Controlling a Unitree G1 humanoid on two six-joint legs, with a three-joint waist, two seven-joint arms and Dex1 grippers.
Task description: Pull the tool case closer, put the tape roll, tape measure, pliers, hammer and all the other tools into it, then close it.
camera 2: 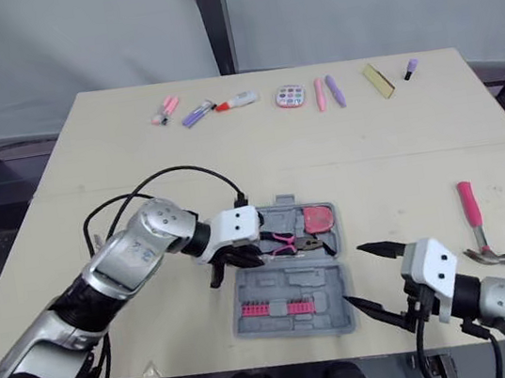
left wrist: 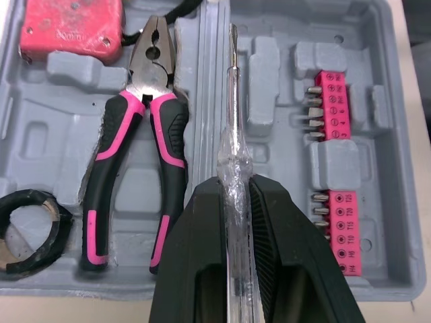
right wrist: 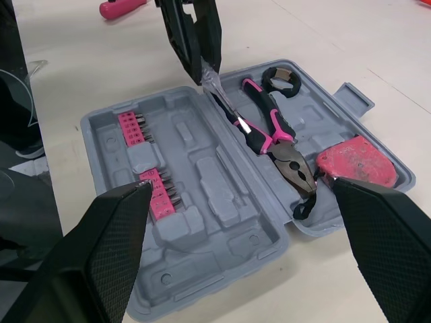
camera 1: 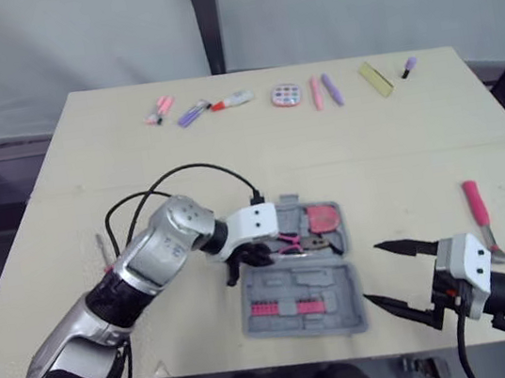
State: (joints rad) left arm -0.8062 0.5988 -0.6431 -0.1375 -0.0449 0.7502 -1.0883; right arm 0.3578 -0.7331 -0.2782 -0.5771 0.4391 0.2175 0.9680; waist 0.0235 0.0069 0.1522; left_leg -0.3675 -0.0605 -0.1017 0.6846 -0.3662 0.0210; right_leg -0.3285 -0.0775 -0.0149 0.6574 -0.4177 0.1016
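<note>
An open grey tool case (camera 1: 328,282) lies on a pale surface (camera 1: 115,162), near its front edge; the half at 12 o'clock holds tools and the half at 6 o'clock holds two pink strips of screwdriver bits (left wrist: 333,104).

The left end effector (left wrist: 234,185) reaches in from 9 o'clock; its two black fingers are clamped on the clear handle of a slim screwdriver (left wrist: 232,101); the metal shaft points out along the ridge between the two halves of the case; whether the tip touches the plastic cannot be told.

Pliers (left wrist: 149,81) with pink and black handles lie in the 12 o'clock half, just beside the screwdriver; a black tape roll (left wrist: 60,222) sits by the handle ends of the pliers; a pink tape measure (left wrist: 71,30) rests by the pliers' nose, at the 3 o'clock end of that half.

The right end effector (camera 1: 371,274) hovers at 4 o'clock from the case, fingers spread wide and gripping nothing.

A hammer (camera 1: 477,208) with a pink handle lies on the surface at 3 o'clock, well apart from the case.

A row of pens and markers (camera 1: 230,102) lies along the far edge at 12 o'clock.
</note>
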